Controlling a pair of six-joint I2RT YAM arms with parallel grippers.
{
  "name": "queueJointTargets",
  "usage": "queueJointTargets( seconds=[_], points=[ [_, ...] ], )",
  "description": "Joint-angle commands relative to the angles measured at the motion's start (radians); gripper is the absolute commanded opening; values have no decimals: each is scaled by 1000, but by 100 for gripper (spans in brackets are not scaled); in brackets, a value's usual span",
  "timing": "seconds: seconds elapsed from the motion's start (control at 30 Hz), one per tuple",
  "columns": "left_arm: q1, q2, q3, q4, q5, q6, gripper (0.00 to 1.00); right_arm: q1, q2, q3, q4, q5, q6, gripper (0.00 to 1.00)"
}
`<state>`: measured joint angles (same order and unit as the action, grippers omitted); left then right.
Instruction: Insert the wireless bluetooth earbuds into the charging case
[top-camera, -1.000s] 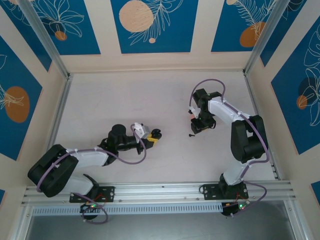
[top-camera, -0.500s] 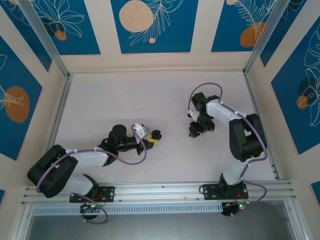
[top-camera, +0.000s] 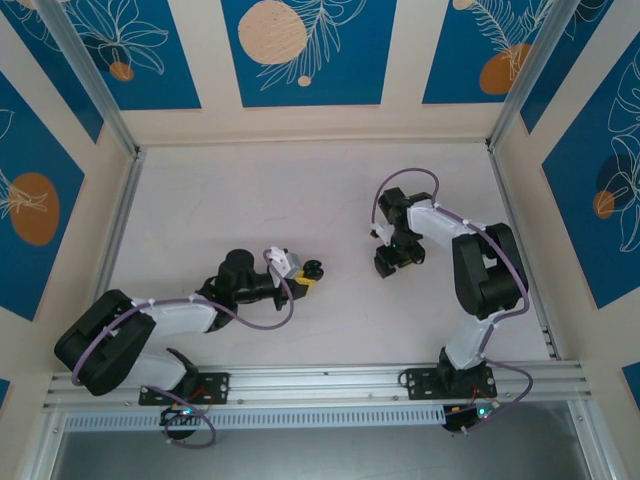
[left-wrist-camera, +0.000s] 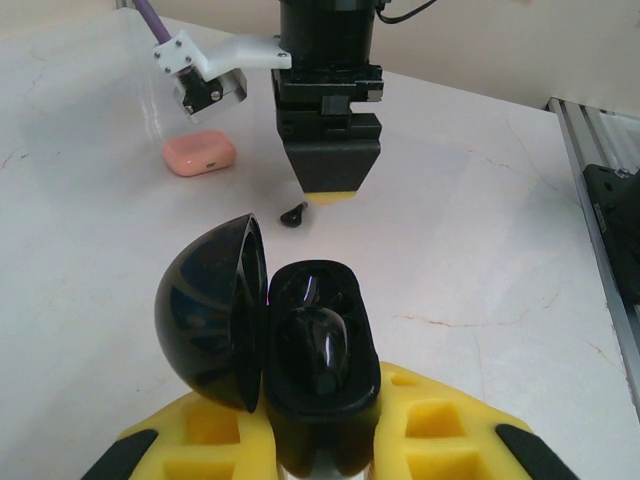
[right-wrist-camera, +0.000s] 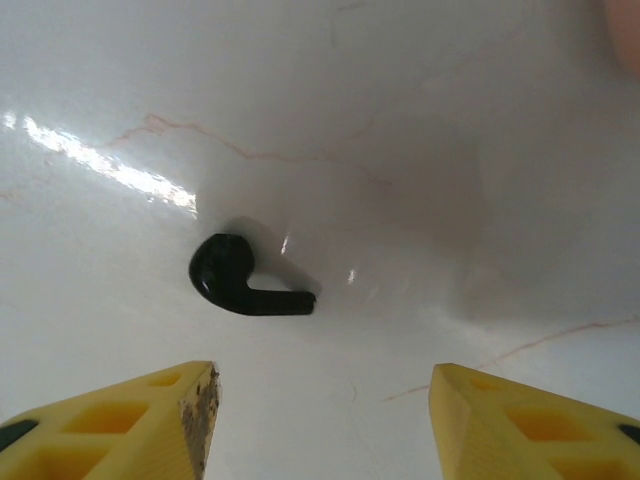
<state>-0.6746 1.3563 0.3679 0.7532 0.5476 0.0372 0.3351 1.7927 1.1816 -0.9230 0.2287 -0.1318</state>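
While right hand (right-wrist-camera: 320, 390) hangs open | earbud (right-wrist-camera: 245, 282) just beyond its fingertips (right-wrist-camera: 150, 420) | left hand (left-wrist-camera: 320, 435) grips black case (left-wrist-camera: 315, 345)

Bright even light; glare streaks the glossy table (right-wrist-camera: 110, 170), shadows soft.

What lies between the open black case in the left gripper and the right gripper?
A black earbud lies on the table, much nearer the right gripper than the black case; the left wrist view shows it.

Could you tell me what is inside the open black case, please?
In the black charging case, one glossy earbud fills the near socket; the far socket looks empty, its depth shadowed.
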Motion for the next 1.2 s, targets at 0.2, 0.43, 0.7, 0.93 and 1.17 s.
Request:
queueJointTargets(
  seconds=[0.2, 0.43, 0.7, 0.93, 1.17],
  points=[
    [-14, -21, 28, -22, -11, 33, 11, 19, 78, 36, 27, -3, 3, 59],
    [-16, -20, 35, -34, -15, 36, 12, 16, 84, 48, 81, -8, 46, 59],
    [-15, -19, 51, -53, -17, 43, 12, -2, 87, 83, 82, -14, 87, 55],
    [-18, -25, 52, -61, -17, 44, 12, -16, -9, 124, -27, -138, 169, 53],
    [-20, -25, 52, -57, -14, 48, 12, -65, -146, 115, -155, -197, 465, 49]
  ],
)
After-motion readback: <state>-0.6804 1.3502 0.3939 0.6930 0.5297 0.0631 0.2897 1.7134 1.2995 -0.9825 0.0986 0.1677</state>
